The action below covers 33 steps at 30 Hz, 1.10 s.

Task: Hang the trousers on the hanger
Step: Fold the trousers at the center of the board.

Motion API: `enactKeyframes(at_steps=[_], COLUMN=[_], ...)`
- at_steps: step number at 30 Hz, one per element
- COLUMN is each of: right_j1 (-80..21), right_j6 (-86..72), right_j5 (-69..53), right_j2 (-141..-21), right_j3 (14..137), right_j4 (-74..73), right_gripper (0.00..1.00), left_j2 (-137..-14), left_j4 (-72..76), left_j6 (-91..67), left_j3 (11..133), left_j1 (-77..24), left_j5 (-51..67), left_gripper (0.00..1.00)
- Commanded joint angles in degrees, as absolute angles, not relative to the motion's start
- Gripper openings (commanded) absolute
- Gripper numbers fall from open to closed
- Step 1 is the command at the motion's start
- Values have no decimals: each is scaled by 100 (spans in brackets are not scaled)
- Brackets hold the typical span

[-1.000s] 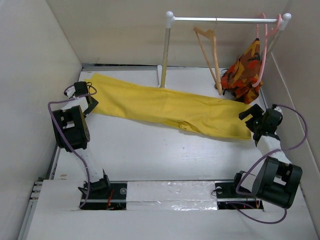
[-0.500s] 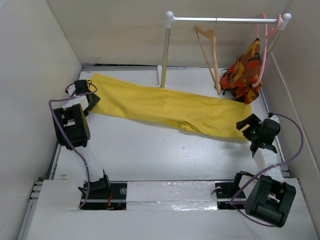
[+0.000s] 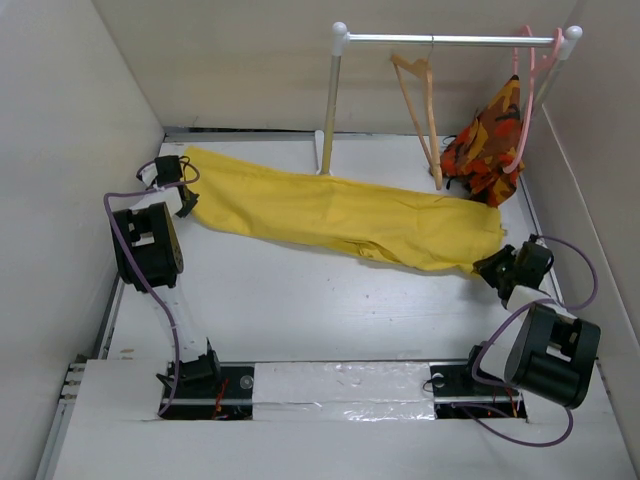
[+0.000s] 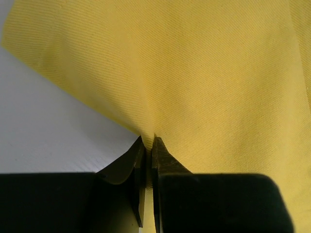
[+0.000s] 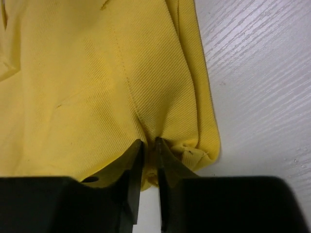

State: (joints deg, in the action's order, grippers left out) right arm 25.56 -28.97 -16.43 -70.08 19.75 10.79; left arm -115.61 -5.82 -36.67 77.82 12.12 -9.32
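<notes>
The large plain bright-yellow cloth trousers (image 3: 340,215) are laid flat on the white table (image 3: 300,310), spread across its middle. Their long axis runs from approx. 10 o'clock to approx. 4 o'clock in the top view, at a shallow slant. Which end is the waist can't be told for sure. Stitching and a fold are seen nr the 4 o'clock end.

Each end is held. The left gripper (image 3: 180,192) is set at the 10 o'clock end. In the left wrist view its jaws (image 4: 148,141) are pinched nearly closed on a tented ridge of yellow cloth. The right gripper (image 3: 497,268) is at the 4 o'clock end, w/ jaws (image 5: 148,144) narrowed on a gathered hem corner. So the cloth is spanned btwn both arms, lengthwise.

The light tan wooden triangular hanger (image 3: 433,120) is hung by its metal hook from the silver rail (image 3: 450,40) at approx. 1 o'clock of the table. It hangs steeply, long axis nearly up-down in the top view, low end nr the trousers' far edge. From the right gripper it lies at approx. 11 o'clock; from the left gripper, at approx. 2 o'clock and well apart. The right arm is judged much nearer, so the 4 o'clock end would prob. be fed to the hanger first. Just beside it, an orange-red patterned garment (image 3: 485,145) on a thin pink hanger (image 3: 523,110) could be snagged.
</notes>
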Motion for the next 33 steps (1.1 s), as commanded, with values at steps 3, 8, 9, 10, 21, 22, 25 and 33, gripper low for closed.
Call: enactKeyframes(at_steps=[3, 8, 9, 10, 21, 22, 25, 33], right_j1=[2627, 3145, 3251, 3356, 4597, 4597, 4597, 4597], right_j6=[-2735, -2523, -2453, -2409, -1907, -1899, -1951, -2214], right_j5=[-1311, -1265, -1361, -1415, -2539, -2566, -2619, -2706], right_j2=[-6549, -5864, -5619, -5494, -4139, -4201, -4560, -5273], right_j3=[2039, 1916, 1890, 1898, 1925, 1916, 1916, 1582], right_j4=[784, 387, 239, 133, -984, -976, -809, -133], right_gripper=[0, 0, 0, 0, 4, 8, 51, 100], left_j2=[-11549, -11347, -11303, -11190, -9590, -9380, -9203, -8026], left_j4=[-633, -940, -1010, -1072, -1415, -1432, -1617, -1249], left_j6=[-3507, -3243, -3234, -3226, -3093, -3102, -3242, -3120], left_j3=[7990, 7604, 7542, 7489, 6267, 6206, 6021, 6205], left_j1=[1187, 1406, 1467, 1468, 1407, 1406, 1345, 687], left_j5=[-1361, -2179, -2301, -2416, -3304, -3313, -3349, -2356], left_gripper=[0, 0, 0, 0, 0, 0, 19, 59])
